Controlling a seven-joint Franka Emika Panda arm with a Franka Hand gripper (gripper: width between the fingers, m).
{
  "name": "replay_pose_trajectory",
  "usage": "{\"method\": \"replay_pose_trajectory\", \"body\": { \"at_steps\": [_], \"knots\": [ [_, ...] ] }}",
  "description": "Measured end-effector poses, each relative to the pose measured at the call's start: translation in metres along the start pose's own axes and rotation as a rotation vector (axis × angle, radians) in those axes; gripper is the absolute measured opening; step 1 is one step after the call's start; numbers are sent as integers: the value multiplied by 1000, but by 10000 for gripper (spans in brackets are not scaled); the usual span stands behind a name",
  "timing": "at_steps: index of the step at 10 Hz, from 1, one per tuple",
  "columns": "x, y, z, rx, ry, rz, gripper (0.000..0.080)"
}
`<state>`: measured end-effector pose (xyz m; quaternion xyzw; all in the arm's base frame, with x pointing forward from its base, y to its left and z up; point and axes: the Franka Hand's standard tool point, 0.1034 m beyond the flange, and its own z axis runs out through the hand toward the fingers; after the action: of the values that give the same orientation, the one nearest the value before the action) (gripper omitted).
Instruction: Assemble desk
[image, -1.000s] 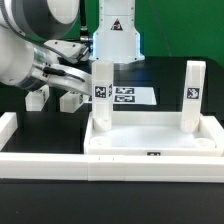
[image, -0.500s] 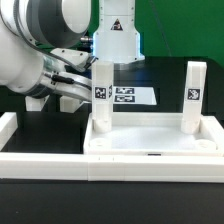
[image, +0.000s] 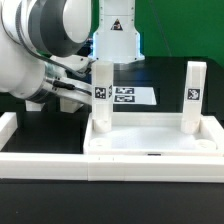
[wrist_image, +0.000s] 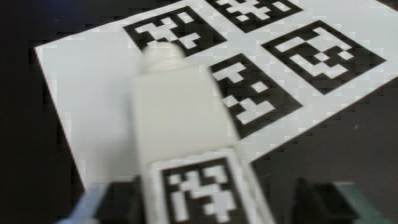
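The white desk tabletop (image: 150, 147) lies at the front middle with two white tagged legs standing upright in its far corners, one on the exterior view's left (image: 101, 92) and one on its right (image: 192, 92). My gripper (image: 72, 92) sits low at the exterior view's left, just left of the near upright leg. In the wrist view a loose white leg (wrist_image: 178, 115) with a tag on its near end lies between the fingers of my gripper (wrist_image: 222, 205). The jaws stand on either side of it with a small gap, so they are open.
The marker board (image: 125, 96) lies behind the tabletop and fills the background of the wrist view (wrist_image: 89, 75). Long white border rails run along the front (image: 60, 168) and the exterior view's left (image: 12, 128). The arm's base (image: 117, 40) stands at the back.
The arm has moved down and toward the exterior view's right, and now covers more of the loose legs that show on the table at the left. The tabletop and upright legs have not moved.
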<state>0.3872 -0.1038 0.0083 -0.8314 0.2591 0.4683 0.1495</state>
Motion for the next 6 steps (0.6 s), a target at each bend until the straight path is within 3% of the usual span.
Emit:
{"method": "replay_pose_trajectory", "body": {
  "at_steps": [1,6],
  "knots": [
    [0,0,0,0,0,0,285],
    [0,0,-4,-1,4,-11,285]
  ]
}}
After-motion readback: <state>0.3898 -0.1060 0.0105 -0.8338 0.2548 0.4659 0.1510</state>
